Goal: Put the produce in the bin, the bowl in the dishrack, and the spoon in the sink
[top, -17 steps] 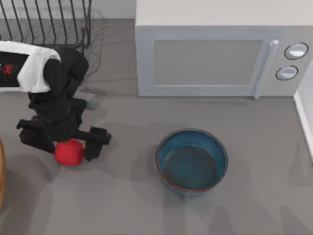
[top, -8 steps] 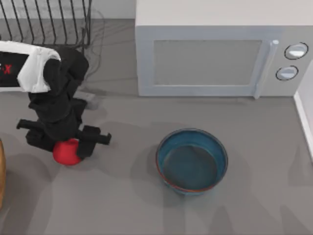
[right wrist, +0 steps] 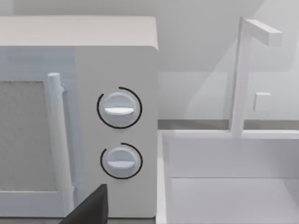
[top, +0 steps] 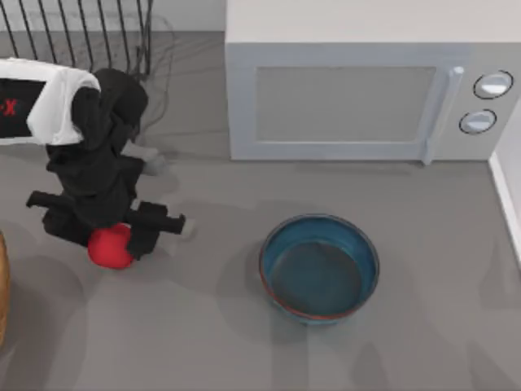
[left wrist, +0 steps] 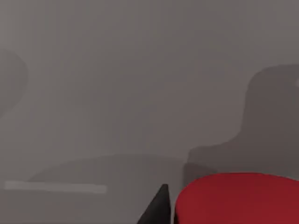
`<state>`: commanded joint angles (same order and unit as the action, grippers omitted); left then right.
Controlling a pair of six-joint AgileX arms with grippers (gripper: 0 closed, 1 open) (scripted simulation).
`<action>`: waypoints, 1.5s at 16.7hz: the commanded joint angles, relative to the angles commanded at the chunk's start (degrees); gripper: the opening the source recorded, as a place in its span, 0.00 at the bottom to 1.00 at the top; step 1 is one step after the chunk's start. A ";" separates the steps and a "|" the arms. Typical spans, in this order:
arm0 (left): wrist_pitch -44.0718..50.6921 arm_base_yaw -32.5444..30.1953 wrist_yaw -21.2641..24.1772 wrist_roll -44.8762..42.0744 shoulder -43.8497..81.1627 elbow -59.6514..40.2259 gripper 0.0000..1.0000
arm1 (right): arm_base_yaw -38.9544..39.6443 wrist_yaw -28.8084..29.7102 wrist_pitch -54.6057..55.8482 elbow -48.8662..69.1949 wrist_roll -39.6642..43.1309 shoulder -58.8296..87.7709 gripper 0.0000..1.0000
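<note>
The produce, a small red ball, sits between the black fingers of my left gripper at the table's left. The gripper is shut on it. In the left wrist view the produce fills the lower corner beside one dark fingertip, with its shadow on the grey table. The teal bowl stands upright and empty, right of the gripper. The black wire dishrack is at the back left, behind the left arm. The white sink with its faucet shows beside the microwave. The spoon is out of view.
A white microwave stands at the back, its door shut, its two knobs close in the right wrist view. A dark fingertip of my right gripper shows there. A tan curved rim is at the left edge.
My left gripper's fingers closed in on the produce, then the arm drew slightly toward the back with the produce held.
</note>
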<state>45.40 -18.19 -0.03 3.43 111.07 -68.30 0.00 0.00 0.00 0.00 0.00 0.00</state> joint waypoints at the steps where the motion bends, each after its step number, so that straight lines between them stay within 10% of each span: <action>1: 1.99 0.00 0.00 0.06 -0.64 -1.39 0.00 | 0.00 0.00 0.00 0.00 0.00 0.00 1.00; 15: 19.31 0.40 -0.02 -1.40 -7.40 -11.78 0.00 | 0.00 0.00 0.00 0.00 0.00 0.00 1.00; 25: 25.07 9.63 0.29 -36.66 -12.44 -10.71 0.00 | 0.00 0.00 0.00 0.00 0.00 0.00 1.00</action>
<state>70.47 -8.56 0.26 -33.22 98.63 -79.01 0.00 0.00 0.00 0.00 0.00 0.00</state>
